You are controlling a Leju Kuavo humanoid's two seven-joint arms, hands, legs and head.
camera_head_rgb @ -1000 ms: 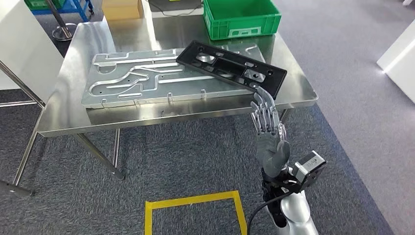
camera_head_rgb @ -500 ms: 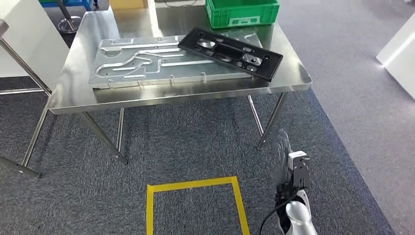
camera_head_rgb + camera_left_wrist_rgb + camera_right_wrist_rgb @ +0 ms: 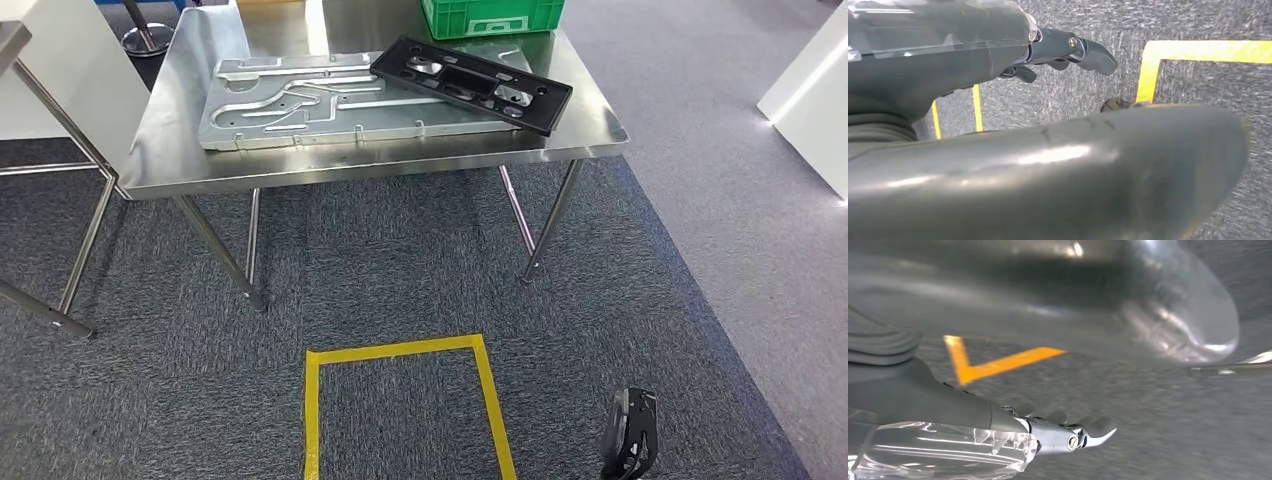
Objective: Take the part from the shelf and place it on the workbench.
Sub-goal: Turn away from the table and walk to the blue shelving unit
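the long black plastic frame part [image 3: 471, 82] lies flat on the shiny steel workbench [image 3: 370, 165], overlapping a grooved silver metal plate [image 3: 300, 100] just before a green crate [image 3: 490, 15]. placing looks done. both hands, left [image 3: 1068, 50] and right [image 3: 1068, 437], hang empty over carpet, fingers loosely apart.

Left hand [image 3: 1013, 55]: dark grey moulded cover under a clear glossy plastic shell; thick grey thumb ending in a rounded tip, joined by a polished metal link with a small silver screw head. Right hand [image 3: 998, 435]: matching grey cover, transparent glossy shell, chrome link with one screw, pale grey thumb tip, darker fingers [image 3: 1058, 416] behind.
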